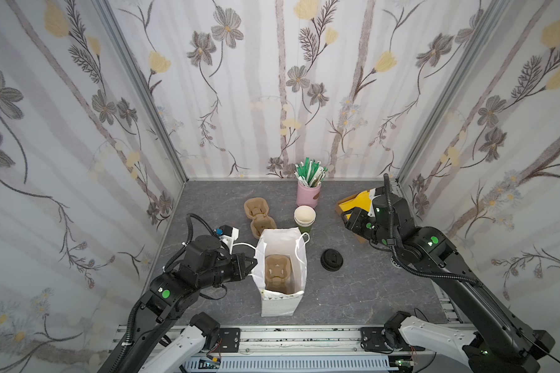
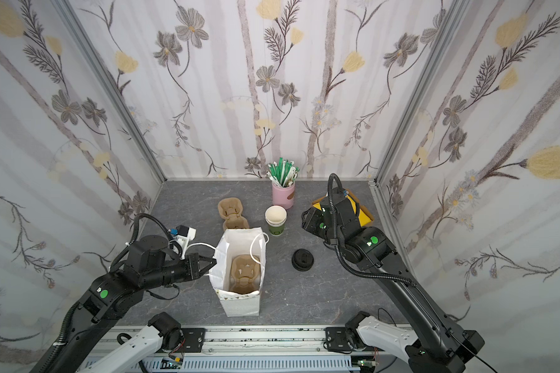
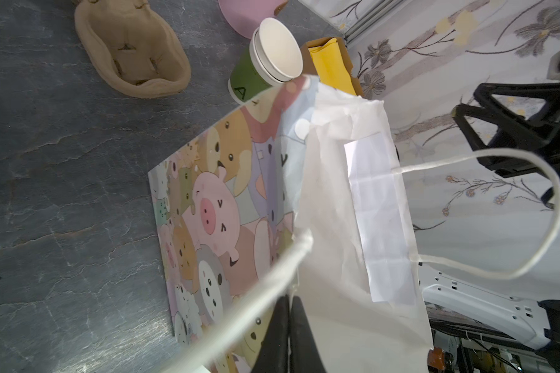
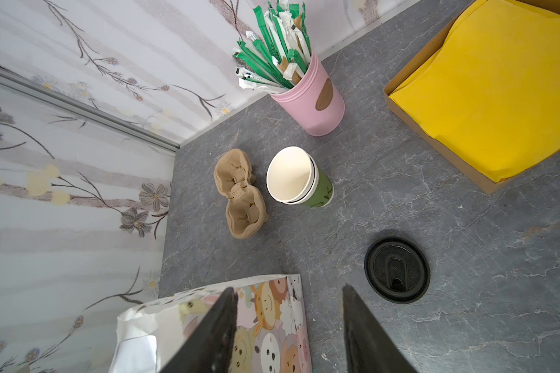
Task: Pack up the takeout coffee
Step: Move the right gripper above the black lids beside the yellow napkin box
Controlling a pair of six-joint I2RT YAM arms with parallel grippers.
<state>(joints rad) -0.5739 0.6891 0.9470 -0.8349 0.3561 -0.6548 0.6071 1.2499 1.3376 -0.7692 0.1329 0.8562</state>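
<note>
Surface [image 1: 369,290]: white bag [image 1: 278,305] stands upright at centre, mouth open, pulp carrier [image 1: 277,269] inside.
Left gripper [image 3: 290,302]: fingers nearly together, pinching the bag's rim.
Right gripper [image 4: 288,289]: fingers wide, empty.
Takeout coffee: no lidded cup visible. Cup stack [image 1: 304,215] sits just behind the bag; loose black lid [image 1: 331,259] lies apart, right of the bag.
Judged: cup light, thin-walled, crushable, so grip mid-wall, gently. Lid slick, so take it by the rim.

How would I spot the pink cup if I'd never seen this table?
Look along the back edge of the grey table, by the flowered wall. The pink cup stands there, just behind the stack of paper cups; it alone is stuffed with green and white wrapped sticks.
</note>
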